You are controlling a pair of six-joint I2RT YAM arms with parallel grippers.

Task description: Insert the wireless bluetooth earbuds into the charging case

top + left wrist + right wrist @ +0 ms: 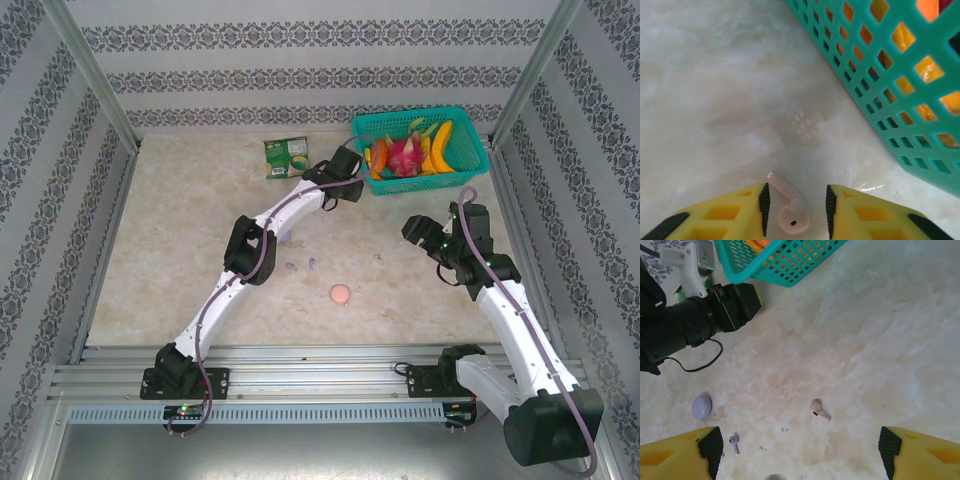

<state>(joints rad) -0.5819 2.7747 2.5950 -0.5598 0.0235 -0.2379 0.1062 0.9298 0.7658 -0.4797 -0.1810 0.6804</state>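
On pale marbled tabletop (190, 240) between patterned walls (300, 40), teal basket (405, 113), pink earbud (819, 410)

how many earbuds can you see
4: a pink earbud between the left gripper's fingers by the basket, a second pink one and two lavender ones on the table. Others may be hidden.

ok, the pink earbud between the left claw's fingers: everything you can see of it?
Pale pink glossy plastic earbud: round head with a small dark hole, short stem pointing up-left in the left wrist view. It lies on the marbled table, between the open left claw's pads, with the stem right by one pad, contact unclear, and a clear gap to the other.
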